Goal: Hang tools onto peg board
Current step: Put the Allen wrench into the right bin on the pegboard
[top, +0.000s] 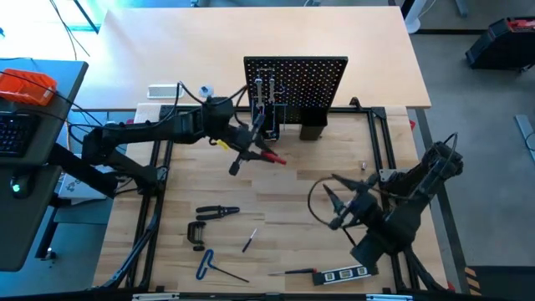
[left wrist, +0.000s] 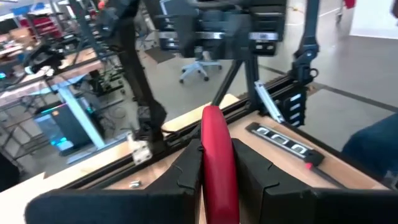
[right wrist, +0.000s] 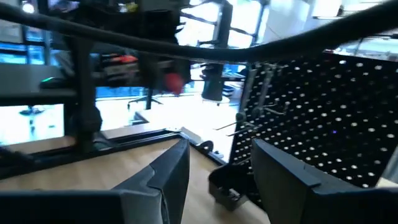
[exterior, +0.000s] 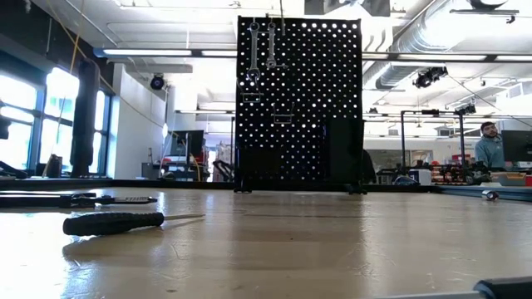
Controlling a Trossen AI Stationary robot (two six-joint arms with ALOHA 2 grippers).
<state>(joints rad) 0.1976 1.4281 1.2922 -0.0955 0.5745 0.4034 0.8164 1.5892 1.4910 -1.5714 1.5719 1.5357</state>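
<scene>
Left gripper point(top: 257, 151) pinching a red-handled tool point(left wrist: 217, 163), hovering just in front of the upright black perforated peg board point(top: 297, 84) bearing two silver wrenches point(exterior: 261, 50). Remaining tools lying on the wooden table point(top: 284, 192): black-handled pliers point(top: 217, 212), black C-clamp point(top: 196, 233), blue-handled hex key point(top: 209, 264), black marked level point(top: 341, 274). Right gripper point(top: 333, 209) hanging spread, holding nothing.

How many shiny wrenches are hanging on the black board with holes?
2. Both wrenches hang side by side near the top left of the peg board: one left, the other right. Others may be hidden.
</scene>
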